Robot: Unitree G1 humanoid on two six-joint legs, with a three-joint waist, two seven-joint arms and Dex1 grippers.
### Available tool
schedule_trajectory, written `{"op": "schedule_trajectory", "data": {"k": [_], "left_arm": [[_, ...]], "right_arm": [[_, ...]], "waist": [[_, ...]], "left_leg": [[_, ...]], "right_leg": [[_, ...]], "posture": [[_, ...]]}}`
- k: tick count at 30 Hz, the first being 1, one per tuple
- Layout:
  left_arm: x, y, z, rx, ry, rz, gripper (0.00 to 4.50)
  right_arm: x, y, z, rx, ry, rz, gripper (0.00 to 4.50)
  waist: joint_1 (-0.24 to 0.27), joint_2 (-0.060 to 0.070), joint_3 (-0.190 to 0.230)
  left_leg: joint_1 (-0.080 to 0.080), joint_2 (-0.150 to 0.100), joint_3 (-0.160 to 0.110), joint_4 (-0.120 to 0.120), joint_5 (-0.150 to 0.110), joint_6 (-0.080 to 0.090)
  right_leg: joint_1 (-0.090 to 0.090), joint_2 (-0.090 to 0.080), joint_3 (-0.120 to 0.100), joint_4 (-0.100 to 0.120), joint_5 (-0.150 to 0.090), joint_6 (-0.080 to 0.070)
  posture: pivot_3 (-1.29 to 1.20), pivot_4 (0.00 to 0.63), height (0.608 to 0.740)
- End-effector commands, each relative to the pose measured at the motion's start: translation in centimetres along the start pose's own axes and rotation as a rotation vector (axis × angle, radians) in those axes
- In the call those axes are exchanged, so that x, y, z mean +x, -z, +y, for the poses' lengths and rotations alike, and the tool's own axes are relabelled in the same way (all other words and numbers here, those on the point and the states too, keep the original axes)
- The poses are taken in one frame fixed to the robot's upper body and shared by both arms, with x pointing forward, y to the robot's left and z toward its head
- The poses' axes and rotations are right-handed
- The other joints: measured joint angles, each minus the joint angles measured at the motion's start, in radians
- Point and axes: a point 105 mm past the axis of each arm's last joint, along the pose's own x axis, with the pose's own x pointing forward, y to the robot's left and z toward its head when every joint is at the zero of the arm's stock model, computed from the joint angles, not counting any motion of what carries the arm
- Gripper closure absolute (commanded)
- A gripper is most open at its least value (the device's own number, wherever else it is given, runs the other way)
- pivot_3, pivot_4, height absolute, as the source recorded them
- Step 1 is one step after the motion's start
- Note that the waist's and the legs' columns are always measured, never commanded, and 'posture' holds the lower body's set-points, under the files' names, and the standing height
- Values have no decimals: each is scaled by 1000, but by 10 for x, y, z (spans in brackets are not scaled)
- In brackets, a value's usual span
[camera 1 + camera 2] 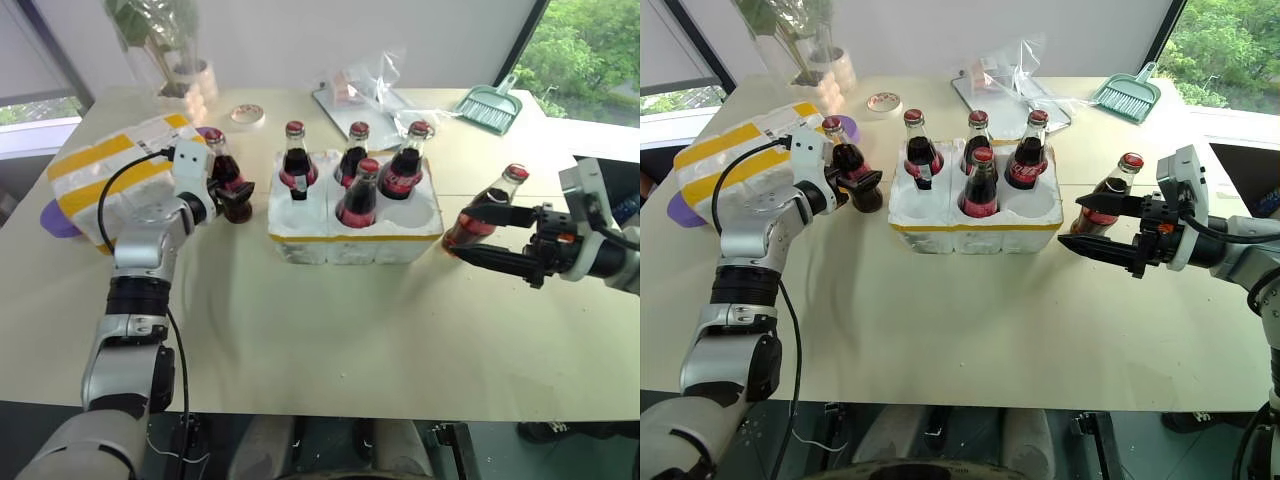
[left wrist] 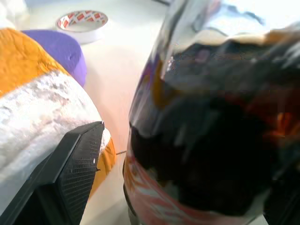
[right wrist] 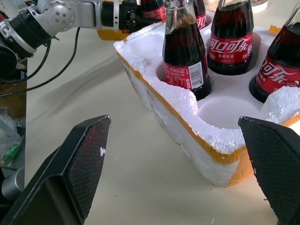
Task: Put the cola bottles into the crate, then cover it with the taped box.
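Glass, smooth and likely slippery, the cola bottle between the taped box and the crate looks heavy for its size; take it low around the body. The left gripper brackets it, jaws narrowing, though whether they grip yet I cannot tell. Four bottles stand in wells. The right gripper hangs wide open in front of the sixth bottle.
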Motion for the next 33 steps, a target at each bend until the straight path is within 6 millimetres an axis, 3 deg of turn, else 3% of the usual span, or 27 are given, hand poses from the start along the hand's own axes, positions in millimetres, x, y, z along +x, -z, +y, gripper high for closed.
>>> {"op": "schedule_trajectory", "data": {"k": [1,5,12,14,17,23,27,29,33], "left_arm": [[-3,-31,-1,56,29,-93,1736],[-22,-62,-2,33,147,-170,1678],[-89,-134,-41,99,648,-245,1678],[-96,-146,-50,105,726,-254,1678],[-90,-155,-68,111,792,-260,1678],[-60,-130,-96,182,854,-188,1678],[-35,-90,-107,228,867,-96,1678],[-32,-78,-109,271,882,-66,1678],[-33,-73,-111,305,919,-58,1678]], "right_arm": [[-5,-11,2,-45,7,-36,0],[-7,-11,2,-48,10,-29,0],[-11,-11,2,-54,16,-21,0],[-10,-11,1,-54,19,-23,0],[-8,-10,3,-54,20,-26,0],[-8,-10,6,-52,42,-39,0],[-13,-9,7,-43,67,-45,0],[-14,-8,7,-41,75,-46,0],[-15,-7,8,-34,87,-47,0]], "waist": [[0,0,0],[-1,-1,0],[-3,-4,2],[1,-3,2],[1,-3,2],[-2,-3,2],[-4,-3,2],[-5,-3,2],[-2,-4,2]], "left_leg": [[0,0,0,0,0,0],[-2,0,0,0,0,0],[-11,0,0,1,4,-6],[-10,0,0,1,4,-6],[-7,0,0,1,1,-2],[-3,0,0,1,1,-1],[-4,0,0,1,2,-3],[-4,0,1,0,2,-3],[-5,0,1,0,1,-1]], "right_leg": [[0,0,0,0,0,0],[-2,0,0,0,0,0],[-11,0,0,2,0,0],[-10,0,0,1,0,0],[-5,0,0,0,0,0],[-2,1,0,1,0,0],[-3,1,0,1,0,0],[-3,0,0,0,0,0],[-4,0,0,0,0,0]], "posture": [[0,150,738],[0,150,738],[0,150,738],[0,150,738],[0,150,738],[0,150,738],[0,150,738],[0,150,738],[0,150,738]]}}
